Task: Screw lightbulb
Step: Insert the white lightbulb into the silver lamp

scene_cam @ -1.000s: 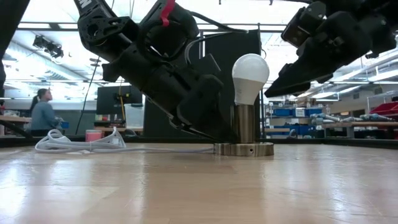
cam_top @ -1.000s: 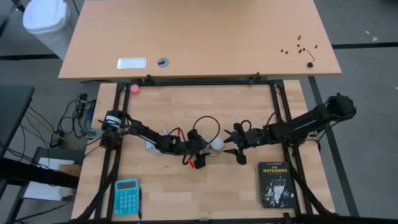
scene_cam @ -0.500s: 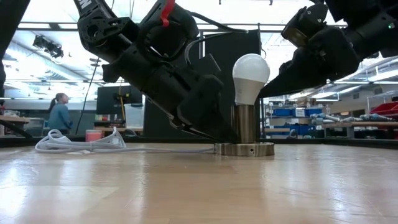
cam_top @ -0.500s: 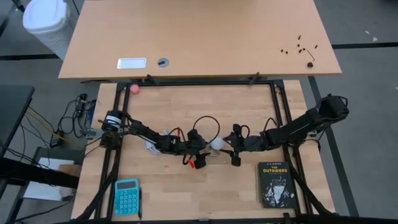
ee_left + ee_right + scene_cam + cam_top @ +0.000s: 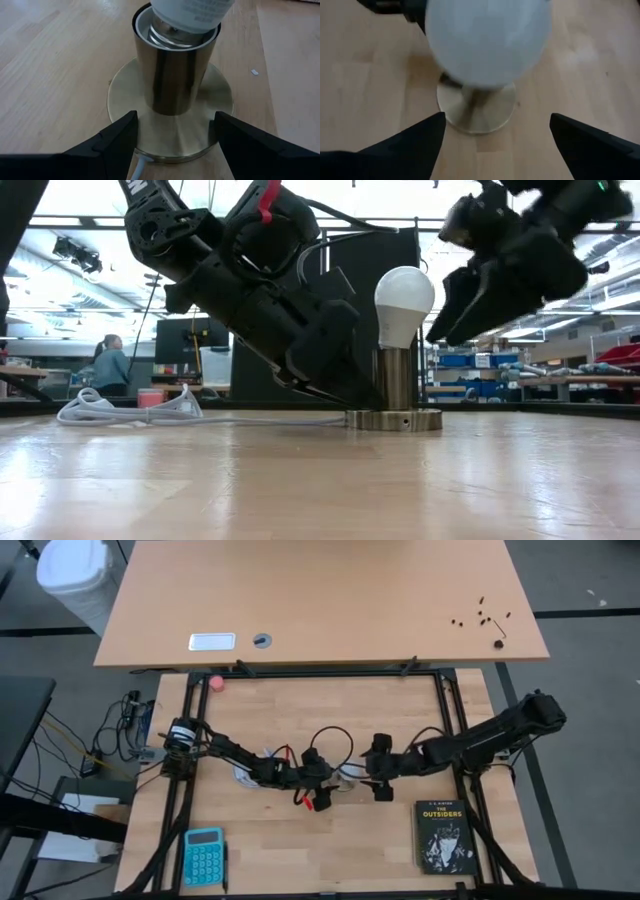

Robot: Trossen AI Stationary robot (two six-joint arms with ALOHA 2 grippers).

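While a person sits far back in the room, we see the lightbulb upright in its brass socket mid-worktop, left claw spread astride the base at 9 o'clock, right claw spread wide at 3 o'clock.

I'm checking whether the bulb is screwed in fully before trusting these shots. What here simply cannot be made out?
- How deep the lightbulb sits: its threads are hidden inside the socket in the low view and partly hidden in the left wrist view.
- High view: a cable crosses the bulb.
- Left wrist view: the bulb's globe is cut off by the edge.
- Right wrist view: the bulb is blurred and hides the socket top.
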